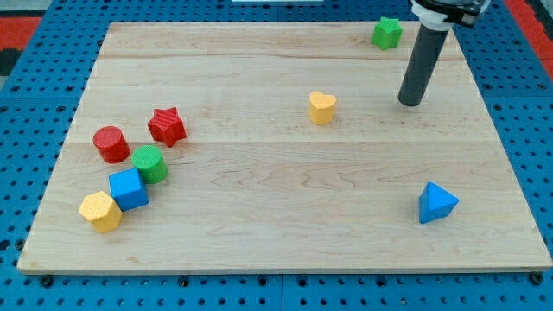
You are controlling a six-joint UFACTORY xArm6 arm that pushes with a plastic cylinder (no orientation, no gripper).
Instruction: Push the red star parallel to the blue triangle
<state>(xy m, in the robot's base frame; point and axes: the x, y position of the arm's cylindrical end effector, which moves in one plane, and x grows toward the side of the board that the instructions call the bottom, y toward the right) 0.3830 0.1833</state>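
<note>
The red star (167,126) lies on the wooden board (276,216) at the view's left. The blue triangle (436,203) lies at the view's lower right, far from the star. My tip (409,103) rests on the board at the view's upper right, well above the blue triangle and far right of the red star. It touches no block.
A red cylinder (111,143), a green cylinder (149,163), a blue cube (129,189) and a yellow hexagon block (100,212) cluster below the star. A yellow heart (322,107) lies left of my tip. A green star (387,33) lies at the top right.
</note>
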